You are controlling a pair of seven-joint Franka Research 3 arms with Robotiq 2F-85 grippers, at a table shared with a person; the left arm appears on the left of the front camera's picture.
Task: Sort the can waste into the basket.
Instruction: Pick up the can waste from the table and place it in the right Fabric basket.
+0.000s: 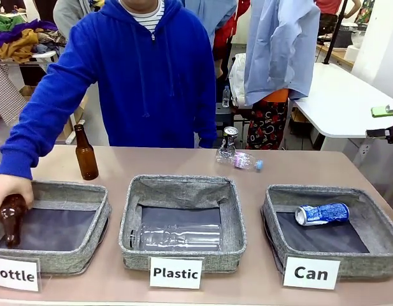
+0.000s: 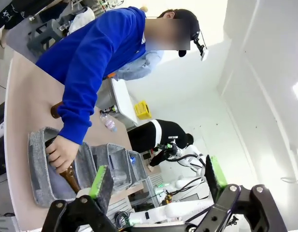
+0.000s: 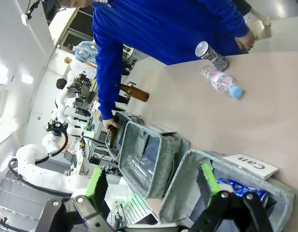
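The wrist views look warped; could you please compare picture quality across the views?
Front view: sharp, evenly lit, though the clear bottle barely shows. Left wrist view: table edge bends, wall glares white. Right wrist view: rolled sideways, bright lights at left.

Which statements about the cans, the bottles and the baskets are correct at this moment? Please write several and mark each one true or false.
1. The blue and white can lies in the basket labelled "Can". True.
2. The dark can is in that basket too. False: it is on the table, beside a plastic bottle that lies there.
3. The person's hand holds a brown bottle in the "Bottle" basket. True.
4. The "Plastic" basket holds nothing. False: a clear bottle lies in it.
5. The right gripper is shut on a can. False: its jaws stand open and hold nothing.
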